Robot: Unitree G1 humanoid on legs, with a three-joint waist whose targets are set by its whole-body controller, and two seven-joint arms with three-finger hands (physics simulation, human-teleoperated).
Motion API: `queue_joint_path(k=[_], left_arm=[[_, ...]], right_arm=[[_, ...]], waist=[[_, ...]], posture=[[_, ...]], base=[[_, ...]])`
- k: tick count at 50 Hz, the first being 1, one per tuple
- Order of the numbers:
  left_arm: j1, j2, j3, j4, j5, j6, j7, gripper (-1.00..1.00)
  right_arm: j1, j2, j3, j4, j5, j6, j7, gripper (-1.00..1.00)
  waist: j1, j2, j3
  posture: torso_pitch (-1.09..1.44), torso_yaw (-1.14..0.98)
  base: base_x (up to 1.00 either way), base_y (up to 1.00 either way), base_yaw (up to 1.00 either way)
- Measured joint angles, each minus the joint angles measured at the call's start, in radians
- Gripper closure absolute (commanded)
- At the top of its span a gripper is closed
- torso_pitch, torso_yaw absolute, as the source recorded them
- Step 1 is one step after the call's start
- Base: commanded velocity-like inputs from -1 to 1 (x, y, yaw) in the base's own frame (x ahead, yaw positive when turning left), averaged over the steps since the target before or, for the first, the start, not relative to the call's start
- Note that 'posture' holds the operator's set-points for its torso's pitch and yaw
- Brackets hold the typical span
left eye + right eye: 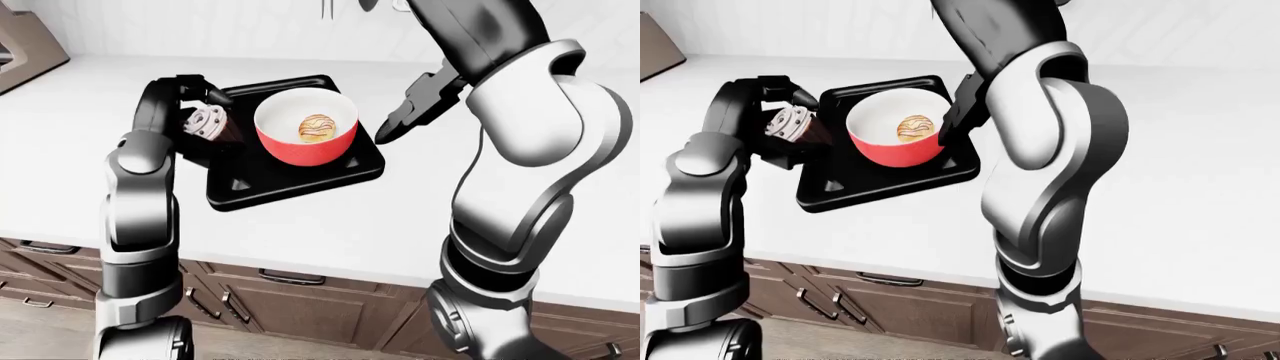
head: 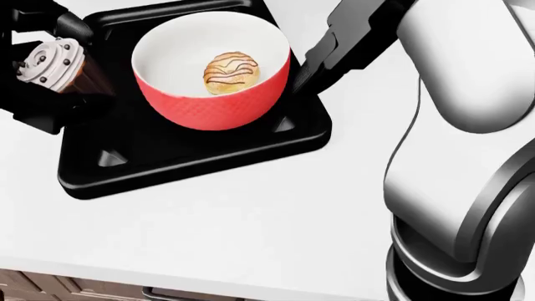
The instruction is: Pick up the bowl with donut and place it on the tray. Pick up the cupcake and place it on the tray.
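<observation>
A red bowl (image 2: 213, 103) with a white inside holds a glazed donut (image 2: 230, 72) and stands on the black tray (image 2: 192, 160) on the white counter. My left hand (image 2: 42, 69) is shut on the cupcake (image 2: 52, 63), which has white frosting and a dark wrapper; it is tilted over the tray's left edge. My right hand (image 2: 322, 63) is open and empty, its fingers just right of the bowl's rim.
The white counter (image 1: 330, 217) spreads round the tray. Brown drawers with handles (image 1: 290, 277) run below its near edge. A brown object (image 1: 25, 52) sits at the top left of the left-eye view.
</observation>
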Motion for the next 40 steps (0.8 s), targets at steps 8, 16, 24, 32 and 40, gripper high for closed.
queue_joint_path(k=[8,16,24,32,40], left_arm=[[-0.019,-0.005,-0.022,0.078,0.046,-0.066,0.025,1.00],[-0.033,-0.015,-0.027,0.190,0.092,-0.143,0.048,1.00],[-0.054,-0.039,-0.042,0.293,0.116,-0.205,0.076,1.00],[-0.036,-0.054,-0.049,0.324,0.139,-0.240,0.083,1.00],[-0.041,-0.058,-0.049,0.371,0.149,-0.271,0.103,1.00]], right_arm=[[-0.001,-0.013,-0.004,-0.013,0.012,0.006,-0.005,-1.00],[0.000,-0.018,-0.006,-0.017,0.017,0.015,-0.010,-1.00],[-0.009,-0.024,-0.007,-0.015,0.020,0.020,-0.007,-1.00],[-0.011,-0.027,-0.009,-0.020,0.019,0.024,-0.005,-1.00],[-0.009,-0.029,-0.008,-0.013,0.022,0.022,-0.008,-1.00]], waist=[[0.000,0.000,-0.004],[0.001,0.001,-0.006],[0.000,0.000,-0.006],[-0.002,0.001,-0.008],[-0.002,0.002,-0.009]], posture=[[0.00,0.00],[0.00,0.00],[0.00,0.00],[0.00,0.00],[0.00,0.00]], base=[[0.00,0.00,0.00],[0.00,0.00,0.00],[0.00,0.00,0.00],[0.00,0.00,0.00],[0.00,0.00,0.00]])
